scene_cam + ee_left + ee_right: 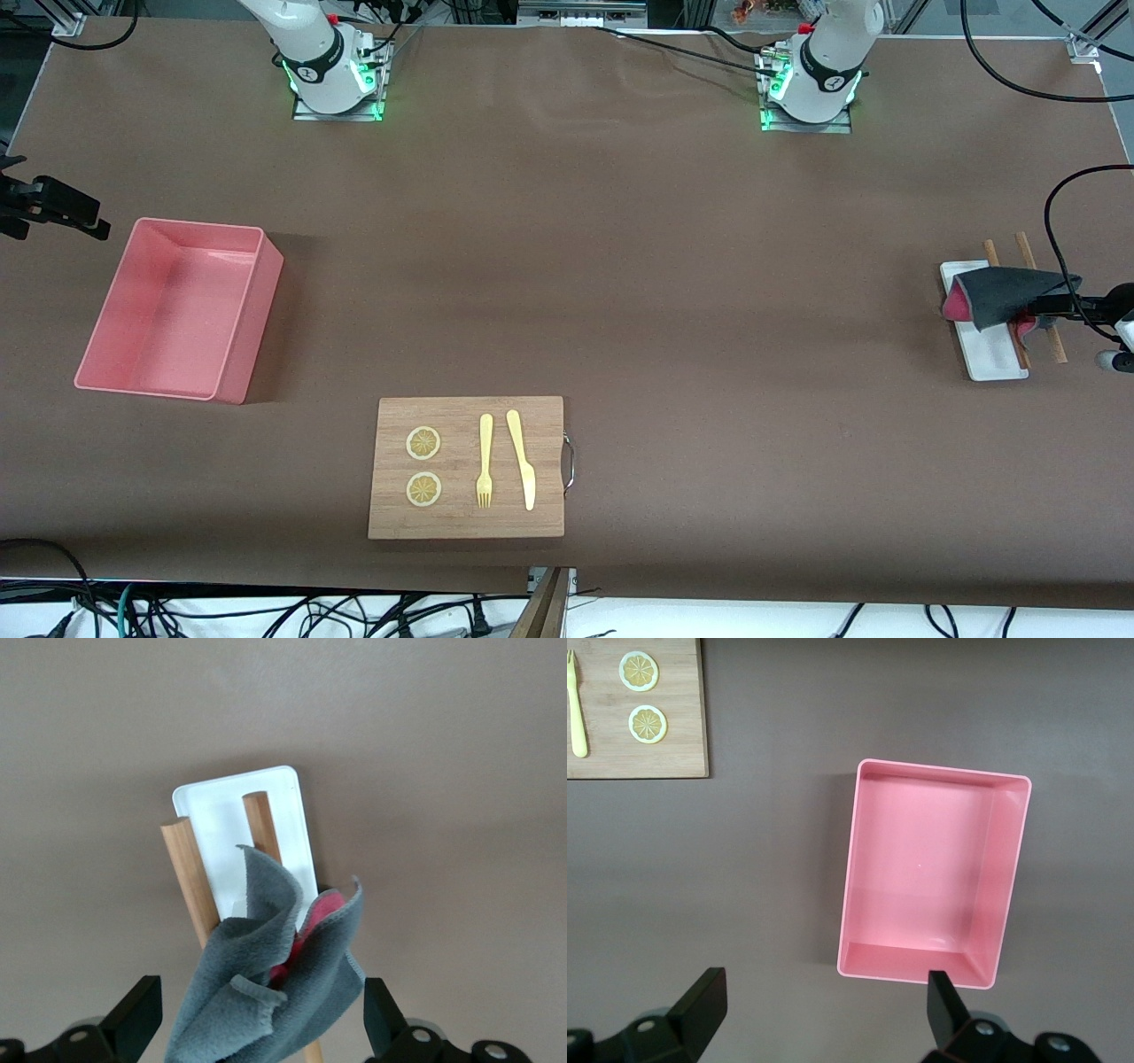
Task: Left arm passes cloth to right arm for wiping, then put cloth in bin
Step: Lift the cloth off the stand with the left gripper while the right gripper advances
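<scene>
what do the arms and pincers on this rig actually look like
Both arms are glossy white with black joint bands, red fittings and black cables, on metal base plates glowing green: the right arm and the left arm. Each pincer has matte black, wedge-shaped fingers on a black body with small round screws: the left pincer and the right pincer.

high front view, two downward wrist views

robot lab | arm bases (332, 80) bolted to table | loose cables (177, 611)
</scene>
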Controlling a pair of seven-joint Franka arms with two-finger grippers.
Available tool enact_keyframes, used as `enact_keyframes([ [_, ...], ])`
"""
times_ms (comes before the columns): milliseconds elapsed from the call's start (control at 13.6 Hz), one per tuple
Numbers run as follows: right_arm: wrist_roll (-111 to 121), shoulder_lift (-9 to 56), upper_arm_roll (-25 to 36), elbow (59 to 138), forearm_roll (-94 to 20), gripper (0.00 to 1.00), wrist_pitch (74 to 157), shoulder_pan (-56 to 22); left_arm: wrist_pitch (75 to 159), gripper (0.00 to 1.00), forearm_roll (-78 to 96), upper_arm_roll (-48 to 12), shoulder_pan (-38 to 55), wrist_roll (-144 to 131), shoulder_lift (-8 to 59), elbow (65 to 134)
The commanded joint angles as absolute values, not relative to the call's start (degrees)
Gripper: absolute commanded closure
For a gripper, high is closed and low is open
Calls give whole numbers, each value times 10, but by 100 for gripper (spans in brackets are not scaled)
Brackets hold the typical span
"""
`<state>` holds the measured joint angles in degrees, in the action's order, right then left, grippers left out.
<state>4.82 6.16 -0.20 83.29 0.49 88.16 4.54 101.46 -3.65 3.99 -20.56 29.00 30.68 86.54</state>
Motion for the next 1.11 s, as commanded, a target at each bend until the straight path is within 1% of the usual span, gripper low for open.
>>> enact_keyframes([
  [0, 55, 65, -4, 822, 11, 0, 877, 47, 1014, 0, -47, 36, -220, 307, 318, 855],
  [74, 55, 66, -4, 822, 11, 0, 876, 46, 1013, 3, -47, 36, -220, 309, 322, 856],
  [147, 55, 66, -4, 822, 11, 0, 876, 44, 1012, 7, -47, 36, -220, 309, 323, 856],
  [221, 55, 66, -5, 822, 11, 0, 876, 43, 1010, 25, -47, 36, -220, 309, 324, 856],
  [442, 49, 66, -7, 822, 9, 0, 875, 42, 994, 64, -47, 36, -220, 310, 324, 856],
  [590, 47, 66, -8, 824, 9, 0, 875, 38, 981, 84, -47, 36, -220, 310, 323, 854],
  [737, 46, 70, -8, 825, 6, 0, 874, 37, 971, 100, -47, 36, -220, 309, 322, 851],
  [1032, 54, 82, -8, 826, 6, 0, 871, 37, 952, 100, -41, 33, -216, 306, 317, 847],
])
